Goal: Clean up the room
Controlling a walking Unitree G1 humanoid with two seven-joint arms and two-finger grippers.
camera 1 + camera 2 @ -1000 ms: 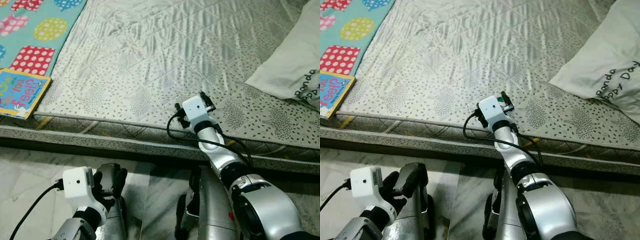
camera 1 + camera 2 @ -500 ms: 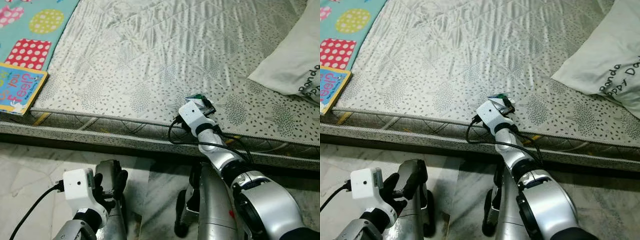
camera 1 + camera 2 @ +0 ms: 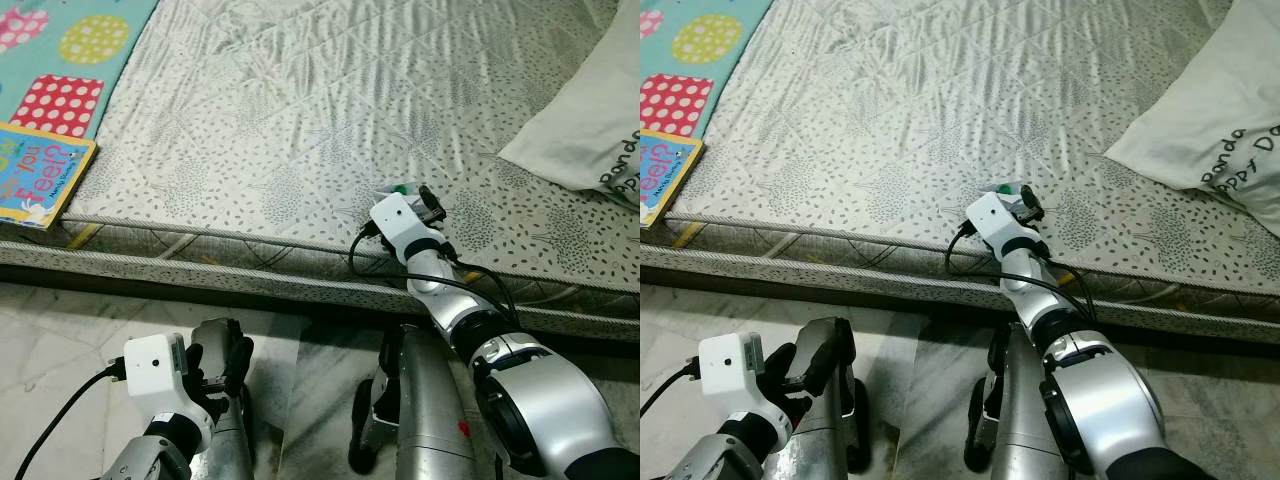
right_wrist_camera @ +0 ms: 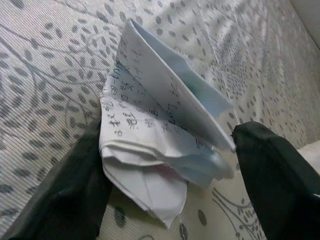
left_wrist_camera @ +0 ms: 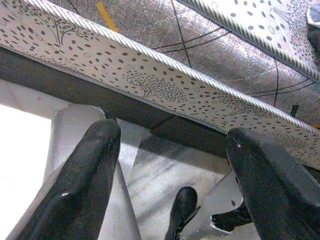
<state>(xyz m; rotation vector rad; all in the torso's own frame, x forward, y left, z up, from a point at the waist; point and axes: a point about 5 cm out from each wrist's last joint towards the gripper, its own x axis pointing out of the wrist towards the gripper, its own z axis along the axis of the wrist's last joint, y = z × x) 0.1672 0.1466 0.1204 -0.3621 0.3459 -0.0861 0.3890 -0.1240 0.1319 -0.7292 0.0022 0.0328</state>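
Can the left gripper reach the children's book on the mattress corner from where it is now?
Probably not yet: the left gripper hangs over the floor in front of the mattress, a little above its top; the book lies lower, farther left.

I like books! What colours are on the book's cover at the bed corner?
The book is yellow-edged with a blue cover and pink lettering, clearest in the left eye view.

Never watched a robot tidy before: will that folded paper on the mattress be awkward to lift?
The folded paper is thin and creased, so it is probably light and floppy. Its loose layers may splay or crumple between the right gripper fingers. It sits bunched up on the mattress, unlikely to roll.
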